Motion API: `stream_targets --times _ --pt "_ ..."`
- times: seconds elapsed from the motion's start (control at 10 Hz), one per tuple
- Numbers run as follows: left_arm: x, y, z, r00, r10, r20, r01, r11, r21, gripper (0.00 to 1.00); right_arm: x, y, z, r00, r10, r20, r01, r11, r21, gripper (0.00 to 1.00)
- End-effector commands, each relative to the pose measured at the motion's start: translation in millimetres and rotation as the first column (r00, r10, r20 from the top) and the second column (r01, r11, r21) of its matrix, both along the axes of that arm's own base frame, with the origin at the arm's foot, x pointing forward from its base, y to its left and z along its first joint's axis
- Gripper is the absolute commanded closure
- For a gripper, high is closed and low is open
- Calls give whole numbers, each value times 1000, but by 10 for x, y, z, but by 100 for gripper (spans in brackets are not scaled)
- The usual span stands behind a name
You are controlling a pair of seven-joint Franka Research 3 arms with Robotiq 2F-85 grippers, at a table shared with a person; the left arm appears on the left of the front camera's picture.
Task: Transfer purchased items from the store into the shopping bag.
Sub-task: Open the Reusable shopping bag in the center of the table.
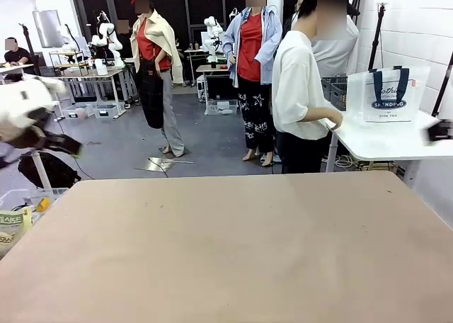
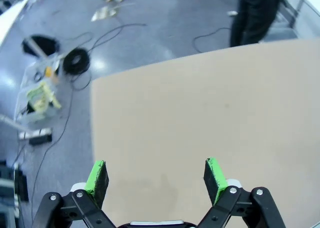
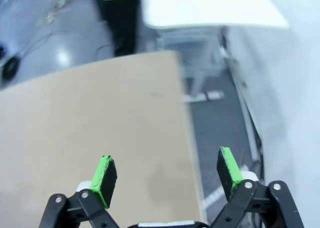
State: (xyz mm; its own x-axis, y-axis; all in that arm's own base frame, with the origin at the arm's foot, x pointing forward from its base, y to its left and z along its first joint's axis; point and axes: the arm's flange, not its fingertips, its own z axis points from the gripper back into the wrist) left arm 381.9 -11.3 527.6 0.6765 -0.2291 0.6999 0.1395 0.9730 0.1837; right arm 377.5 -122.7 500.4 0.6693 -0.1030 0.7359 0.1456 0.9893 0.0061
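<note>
On the white side table (image 1: 382,146), at 2 o'clock in your front view, the shopping bag (image 1: 388,94) is standing upright, navy handles up. Person (image 1: 301,89): standing at 1 o'clock, one hand reaching to that table's near edge. Left gripper (image 2: 156,175): you are seeing its green pads standing wide apart above the brown table (image 2: 200,113). Right gripper (image 3: 167,174): pads likewise standing apart, hanging over the brown table's side edge.

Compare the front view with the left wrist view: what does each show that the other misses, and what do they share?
Front view: the shopping bag standing on the white side table, beside the person. Left wrist view: the left jaws, open and empty above the table, and a black cable coil on the floor. Shared: the brown table and the person, seen there as dark trousers.
</note>
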Motion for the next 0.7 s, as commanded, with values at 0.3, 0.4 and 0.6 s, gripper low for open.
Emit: stream_targets --times 0.3,0.4,0.6 --pt "-989 1558 -957 983 129 -127 -168 914 -369 0 -374 -1660 -982 972 -200 -124 227 934 277 0" --pt "-895 1695 -1004 984 109 -140 -158 895 -417 0 -337 -1622 -1016 976 -180 -121 207 938 278 0" --pt "-445 1891 -389 969 183 -165 -230 913 -338 0 -604 -1626 -1017 956 -248 -157 281 928 245 0"
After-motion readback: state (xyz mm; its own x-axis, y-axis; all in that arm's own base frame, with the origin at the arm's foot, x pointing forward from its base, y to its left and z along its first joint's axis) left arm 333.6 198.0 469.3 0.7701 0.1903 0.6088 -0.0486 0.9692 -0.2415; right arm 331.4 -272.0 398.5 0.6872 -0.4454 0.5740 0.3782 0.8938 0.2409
